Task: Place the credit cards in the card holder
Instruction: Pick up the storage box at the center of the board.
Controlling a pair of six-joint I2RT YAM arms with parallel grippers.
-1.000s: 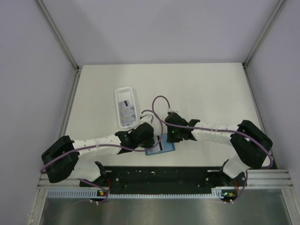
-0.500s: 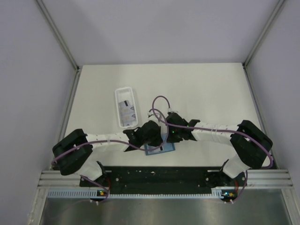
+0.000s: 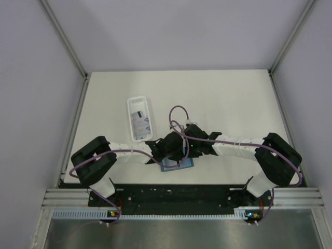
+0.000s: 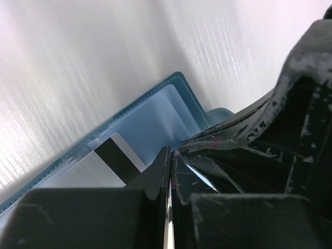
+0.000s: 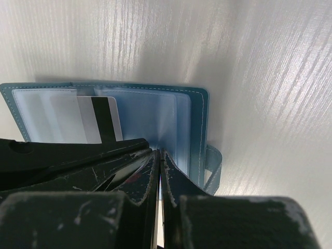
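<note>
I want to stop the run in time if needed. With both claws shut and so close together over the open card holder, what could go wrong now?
1. The left claw and the right claw stand very close together above the card holder, so they may collide.
2. The striped card seems only partly pushed in. A nudge to the holder might slide it out.

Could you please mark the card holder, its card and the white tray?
card holder (image 5: 150, 111): right wrist view, inner sleeve
card (image 5: 85, 123): right wrist view, pale face
white tray (image 3: 137, 98): top view, far rim
</note>
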